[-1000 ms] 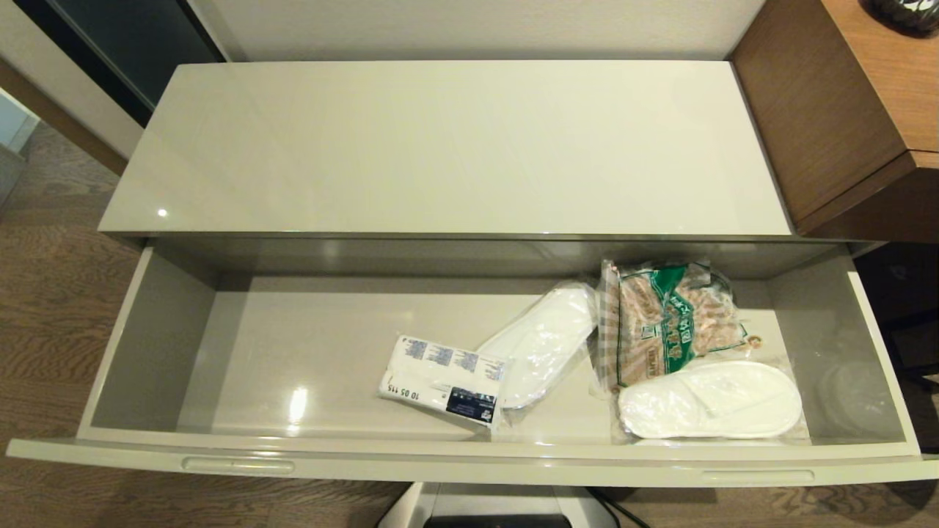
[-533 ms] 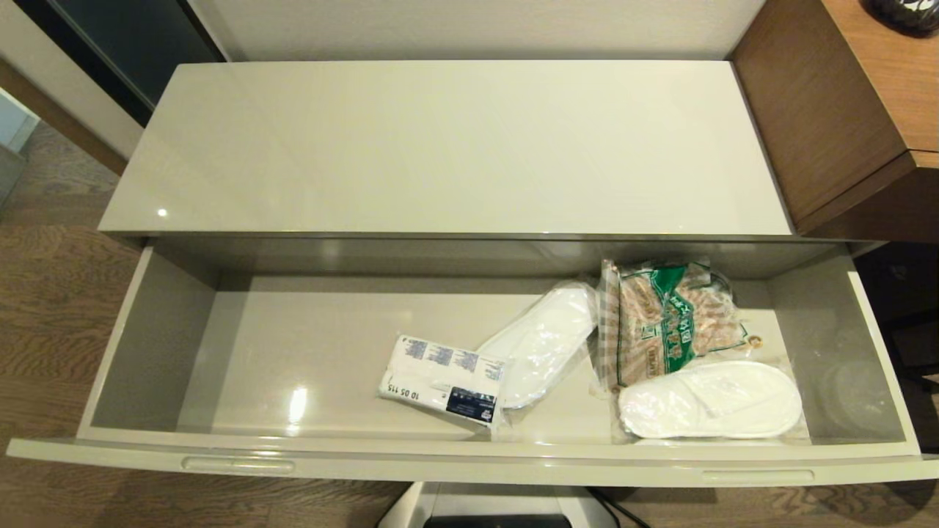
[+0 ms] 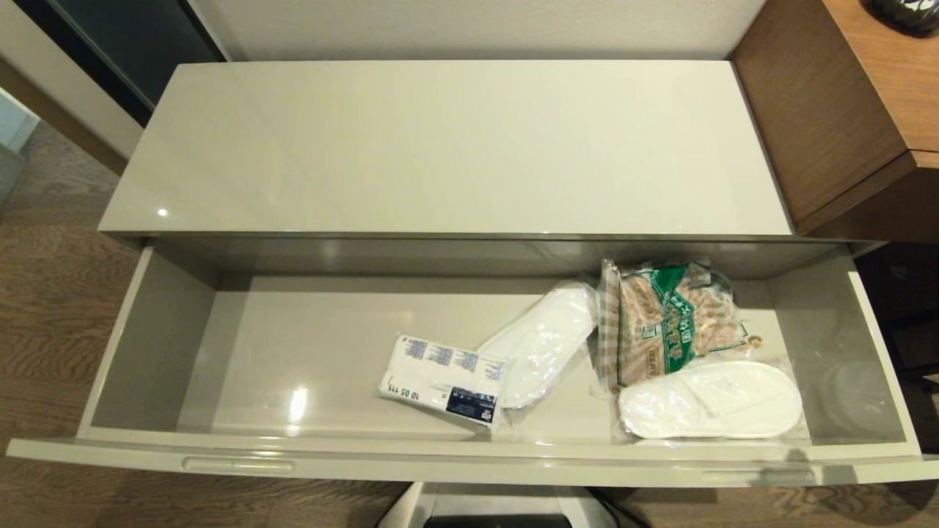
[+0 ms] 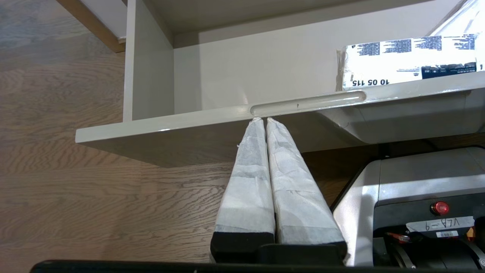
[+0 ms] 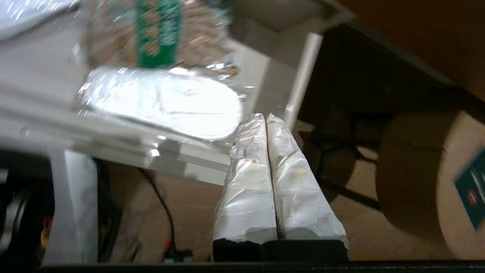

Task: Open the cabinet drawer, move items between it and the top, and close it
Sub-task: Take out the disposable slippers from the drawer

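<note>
The drawer [image 3: 154, 345] stands pulled fully out below the top [image 3: 455, 147], which carries nothing. Taking the drawer as the landmark: the tissue packet [image 3: 442, 379] lies flat on its floor near the middle, close to the front wall. Just to the right, a wrapped slipper [image 3: 543, 343] lies on a slant, its near end touching or slightly overlapping the packet. Further right, a snack bag [image 3: 667, 323] with a green label sits toward the back wall, its left edge against the slipper's toe. A second slipper [image 3: 710, 400] lies crosswise in front of the bag, near the front wall, its wrap overlapping the bag's lower edge. The left third of the drawer floor holds no items.

The left pincer [image 4: 264, 120] is below the drawer's front edge, its tips just beneath the left end of the left slot handle [image 4: 307, 103]; the two padded fingers [image 4: 250, 167] are pressed together, holding nothing. The packet [image 4: 407, 60] shows beyond the front wall in that view.

The right pincer [image 5: 265, 118] is near the drawer's right front corner, outside and lower than the rim, its fingers [image 5: 248, 178] likewise closed on nothing. The second slipper [image 5: 163, 100] lies just beyond it inside the drawer, with the bag [image 5: 157, 32] behind.

Brown wooden furniture [image 3: 843, 110] stands to the right of the top.
</note>
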{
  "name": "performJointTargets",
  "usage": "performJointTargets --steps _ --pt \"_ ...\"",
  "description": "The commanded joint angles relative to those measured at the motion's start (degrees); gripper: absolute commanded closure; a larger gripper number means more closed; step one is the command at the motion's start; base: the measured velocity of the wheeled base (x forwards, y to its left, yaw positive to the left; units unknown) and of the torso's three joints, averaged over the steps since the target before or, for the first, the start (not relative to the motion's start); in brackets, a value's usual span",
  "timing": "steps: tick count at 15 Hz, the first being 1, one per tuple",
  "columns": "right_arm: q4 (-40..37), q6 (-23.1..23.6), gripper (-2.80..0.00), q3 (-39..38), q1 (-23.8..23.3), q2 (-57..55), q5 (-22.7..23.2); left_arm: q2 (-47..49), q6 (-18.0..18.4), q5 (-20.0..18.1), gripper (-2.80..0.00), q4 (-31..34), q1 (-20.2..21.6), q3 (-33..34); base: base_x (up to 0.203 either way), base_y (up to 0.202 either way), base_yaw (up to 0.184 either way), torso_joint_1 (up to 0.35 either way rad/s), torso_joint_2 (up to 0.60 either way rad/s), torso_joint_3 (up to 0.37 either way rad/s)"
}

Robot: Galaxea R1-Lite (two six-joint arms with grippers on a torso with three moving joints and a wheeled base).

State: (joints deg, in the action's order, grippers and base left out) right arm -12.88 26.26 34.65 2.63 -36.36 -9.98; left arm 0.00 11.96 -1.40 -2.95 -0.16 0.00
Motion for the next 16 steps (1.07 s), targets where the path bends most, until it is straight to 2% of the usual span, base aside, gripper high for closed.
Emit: performJointTargets --steps 1,4,8,13,16 --pt "1.44 2.64 0.00 -1.77 3.18 -7.15 1.31 0.09 0.08 0.00 0.00 -0.04 -0.02 0.00 0.000 0.000 0.000 0.000 0.00 0.000" --pt "-0.67 4.92 0.00 -2.25 10.26 -12.64 1.65 0.09 0.08 0.00 0.00 -0.04 -0.02 0.00 0.000 0.000 0.000 0.000 0.00 0.000" --pt "-1.36 5.38 0.00 -3.91 13.39 -18.23 1.67 0.09 0.08 0.00 0.00 -0.04 -0.02 0.00 0.000 0.000 0.000 0.000 0.00 0.000" --pt "15.58 4.54 0.00 -12.77 13.62 -28.62 0.87 0.09 0.08 0.00 0.00 -0.04 -0.02 0.00 0.000 0.000 0.000 0.000 0.00 0.000" --pt "20.57 -1.99 0.00 -12.39 13.61 -38.80 -0.18 0.09 0.08 0.00 0.00 -0.04 -0.02 0.00 0.000 0.000 0.000 0.000 0.00 0.000"
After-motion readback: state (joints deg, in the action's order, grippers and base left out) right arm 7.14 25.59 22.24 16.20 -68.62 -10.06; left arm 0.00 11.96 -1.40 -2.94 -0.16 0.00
